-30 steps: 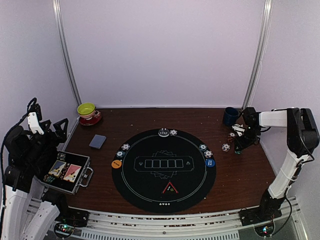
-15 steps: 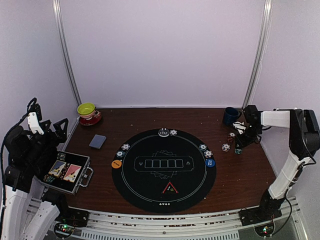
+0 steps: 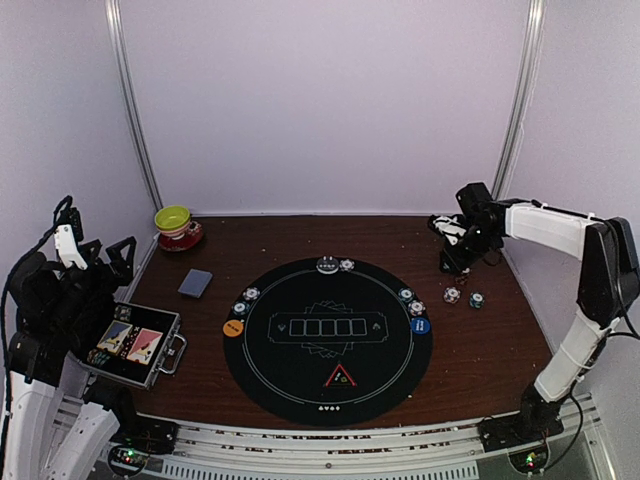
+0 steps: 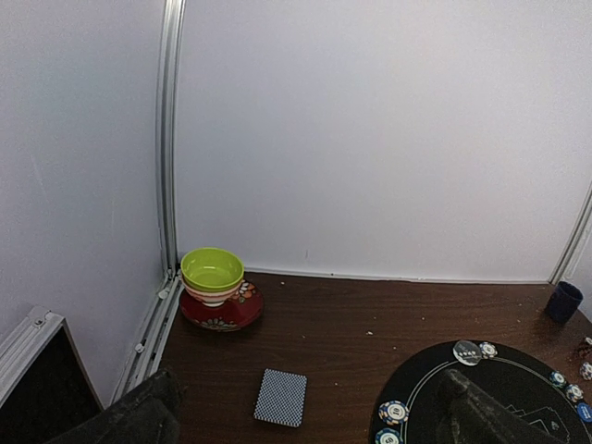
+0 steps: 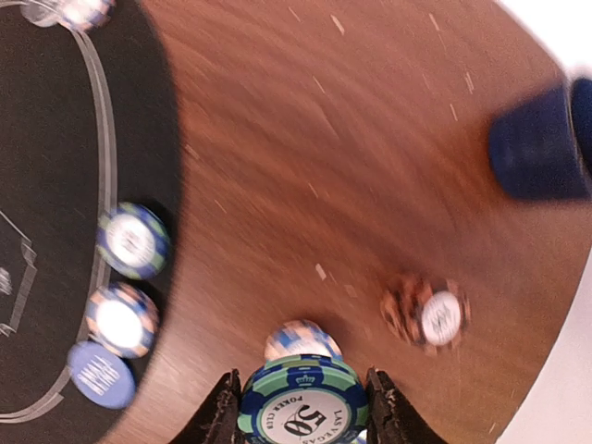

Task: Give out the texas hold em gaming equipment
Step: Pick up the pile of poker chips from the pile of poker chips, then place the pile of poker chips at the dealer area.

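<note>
Evidently the right gripper [image 5: 302, 379] has its two fingers clamped on the edges of a green chip [image 5: 303, 407]. It hangs above the brown table [image 3: 300, 235] outside the black mat [image 3: 380, 370], at about 2 o'clock if the mat is read as a clock with 12 at the far wall. I judge that the step in hand is to bring this chip to one of the seats on the mat. The nearest seat is the pair of chips [image 3: 417, 308] at 2 o'clock, just beside the blue button [image 3: 419, 325]. To do it well, I would carry the chip low and level and come down on a free spot just inside the rim. The fingers should open only when the chip lies flat, so that it does not roll or push its neighbours. The wrist picture is blurred, so I cannot tell the height above the wood. For room, the right side is narrow. The dark blue mug [image 5: 536, 139] stands near the gripper toward 1 o'clock, and the side wall is close behind the arm. Three loose chips [image 3: 452, 295] lie on the wood between 2 and 3 o'clock, under the likely path. The free way is inward, over the bare wood and the middle of the mat. Other chips [image 3: 327, 265] sit at 12 o'clock, the orange button [image 3: 233, 327] at 9 o'clock and the red triangle marker [image 3: 340, 377] at 6 o'clock. The deck of cards [image 3: 195, 283] lies off the mat at 10 o'clock. The left gripper [image 4: 310, 375] holds its fingers wide apart and empty, well apart from all this, above the open case [image 3: 135, 343] at 9 o'clock.
</note>
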Tool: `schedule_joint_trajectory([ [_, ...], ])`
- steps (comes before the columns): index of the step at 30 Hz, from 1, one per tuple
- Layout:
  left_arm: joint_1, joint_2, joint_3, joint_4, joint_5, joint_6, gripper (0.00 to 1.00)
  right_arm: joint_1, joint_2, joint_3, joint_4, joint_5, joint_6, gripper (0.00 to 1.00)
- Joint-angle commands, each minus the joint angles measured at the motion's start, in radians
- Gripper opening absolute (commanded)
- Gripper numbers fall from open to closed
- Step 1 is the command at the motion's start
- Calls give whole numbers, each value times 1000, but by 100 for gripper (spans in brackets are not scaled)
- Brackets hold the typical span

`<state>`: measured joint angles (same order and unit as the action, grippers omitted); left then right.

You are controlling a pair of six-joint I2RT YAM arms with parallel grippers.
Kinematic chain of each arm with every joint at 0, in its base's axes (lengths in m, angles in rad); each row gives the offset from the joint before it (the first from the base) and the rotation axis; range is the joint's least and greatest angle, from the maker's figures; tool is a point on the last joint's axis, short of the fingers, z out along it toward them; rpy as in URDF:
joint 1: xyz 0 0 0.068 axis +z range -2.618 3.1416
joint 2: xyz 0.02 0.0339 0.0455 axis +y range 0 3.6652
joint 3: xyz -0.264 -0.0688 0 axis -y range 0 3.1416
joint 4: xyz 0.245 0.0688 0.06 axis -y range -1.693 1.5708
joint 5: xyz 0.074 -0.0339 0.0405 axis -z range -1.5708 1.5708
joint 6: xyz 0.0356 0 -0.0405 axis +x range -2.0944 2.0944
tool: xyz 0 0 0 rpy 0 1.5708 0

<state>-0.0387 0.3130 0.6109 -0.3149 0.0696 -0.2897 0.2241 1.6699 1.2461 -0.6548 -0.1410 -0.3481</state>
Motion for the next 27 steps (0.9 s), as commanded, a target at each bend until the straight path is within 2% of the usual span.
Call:
schedule_joint_trajectory([
  [1,9,-5,-2,40,-4,4,98,88,97,170,-38,32,14,35],
  [6,8,-4,-1,40,-4,4,98,171,272,399,-132,29,-3,35],
  [11,8,1,-2,41,-1,6,98,232,403,538,-152,34,-40,36],
  [20,9,1,0,40,-2,6,98,300,569,693,-152,44,-67,37],
  [27,11,0,0,40,2,6,98,325,638,748,-140,61,-73,38],
])
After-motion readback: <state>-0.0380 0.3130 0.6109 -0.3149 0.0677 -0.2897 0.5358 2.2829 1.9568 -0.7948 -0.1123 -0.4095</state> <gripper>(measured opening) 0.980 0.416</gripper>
